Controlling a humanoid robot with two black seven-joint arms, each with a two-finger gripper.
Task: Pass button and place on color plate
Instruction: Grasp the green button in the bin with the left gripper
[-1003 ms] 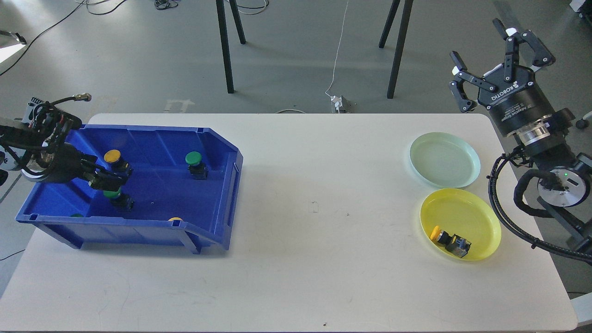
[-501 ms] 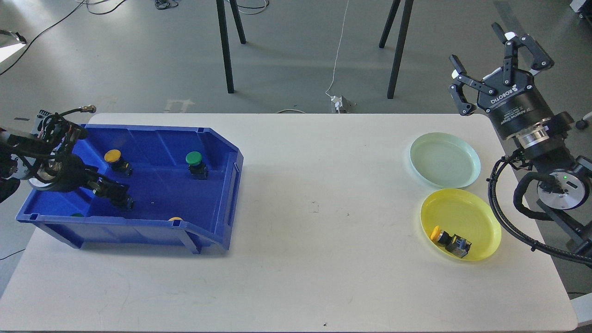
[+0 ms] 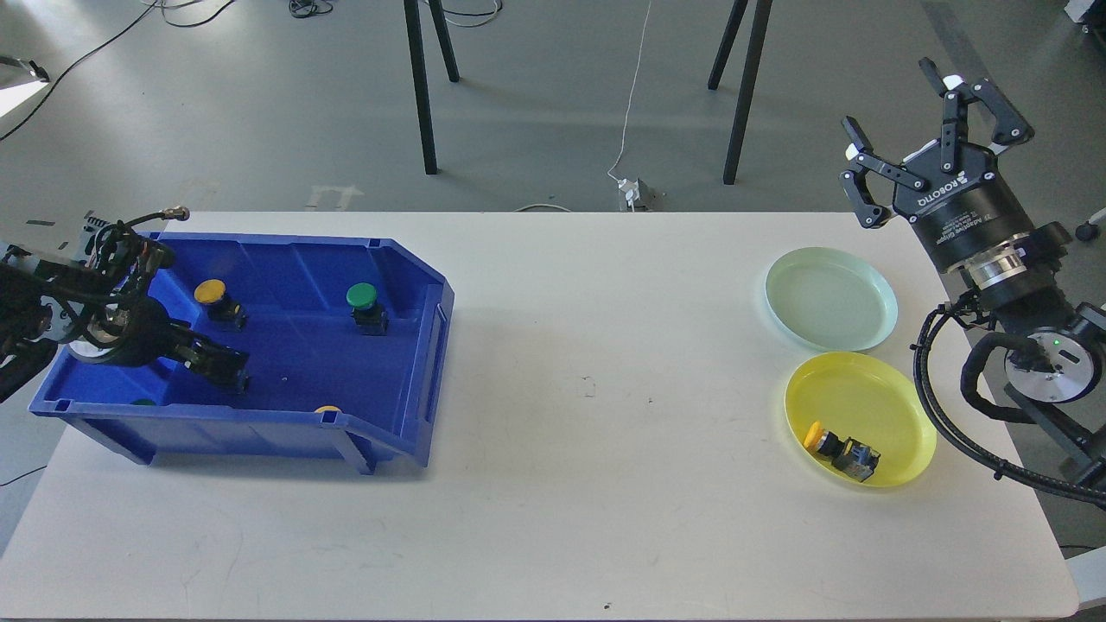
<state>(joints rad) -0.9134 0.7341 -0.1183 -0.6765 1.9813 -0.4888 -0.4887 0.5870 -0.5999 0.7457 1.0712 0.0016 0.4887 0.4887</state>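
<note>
A blue bin [image 3: 302,345] on the table's left holds a yellow button [image 3: 212,294] and a green button [image 3: 363,299]. Slivers of one more green button [image 3: 143,402] and one more yellow button [image 3: 327,409] show by its front wall. My left gripper [image 3: 221,369] is low inside the bin at its left; it looks dark, and whatever lies under it is hidden. My right gripper [image 3: 895,105] is open and empty, raised beyond the table's far right corner. A pale green plate [image 3: 829,298] is empty. A yellow plate [image 3: 873,397] holds a yellow button [image 3: 825,442].
The white table [image 3: 587,389] carries the bin at the left and both plates at the right. Black stand legs [image 3: 421,86] and a white cable [image 3: 635,86] are on the floor behind the table.
My left gripper has dropped lower in the bin onto the spot where a green button lay; that button no longer shows. My right gripper has shifted slightly, still open.
</note>
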